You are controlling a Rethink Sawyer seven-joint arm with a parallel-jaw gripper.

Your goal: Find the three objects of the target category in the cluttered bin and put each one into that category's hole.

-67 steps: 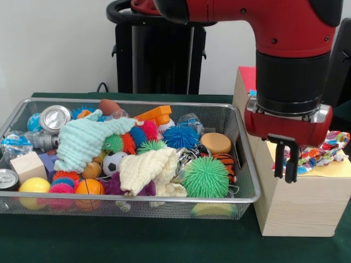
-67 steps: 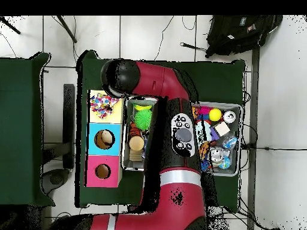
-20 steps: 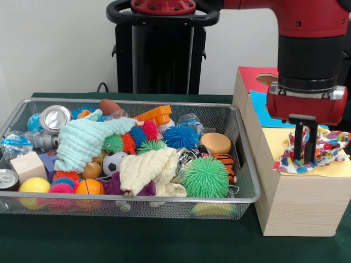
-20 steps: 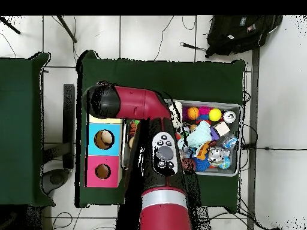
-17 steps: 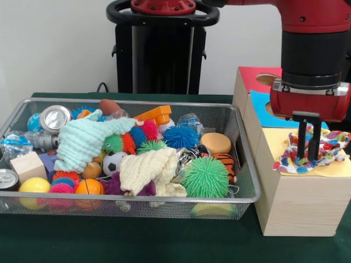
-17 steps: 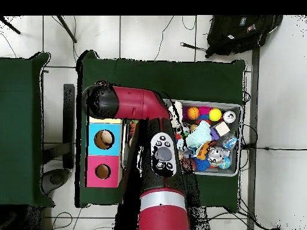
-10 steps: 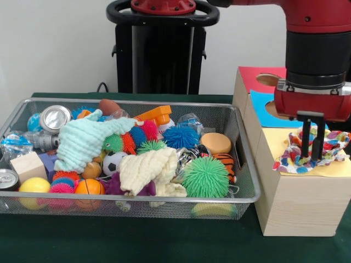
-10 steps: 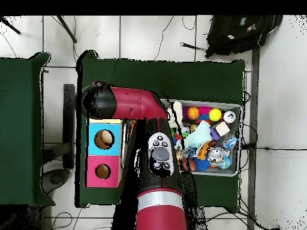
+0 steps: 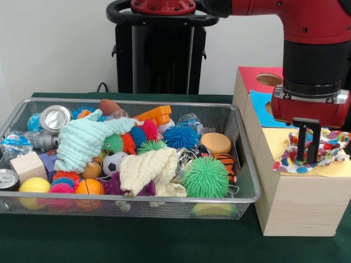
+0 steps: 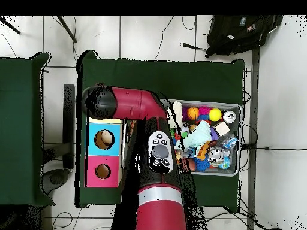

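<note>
A multicoloured patterned cloth [image 9: 332, 145] lies bunched on the yellow top [image 9: 340, 169] of the wooden box at the right of the front view. My gripper [image 9: 307, 160] points straight down onto the cloth's left part, its fingertips [image 9: 300, 159] slightly apart and pressed into the fabric, open. In the wire bin [image 9: 248, 164] a mint cloth [image 9: 82, 139] and a cream cloth [image 9: 148, 170] lie on top of the clutter. In the overhead view my arm [image 10: 129, 103] covers the yellow section and hides the gripper.
The box also has a blue section [image 9: 262, 107] and a red section with a round hole [image 9: 270, 79]; their holes show in the overhead view [image 10: 103, 139]. The bin holds spiky balls, smooth balls, cans, wooden blocks and plastic wrappers. Dark green cloth covers the table [image 9: 164, 241].
The gripper has swung from in front of the box back over its yellow top and onto the patterned cloth. In the last half second it barely shifted.
</note>
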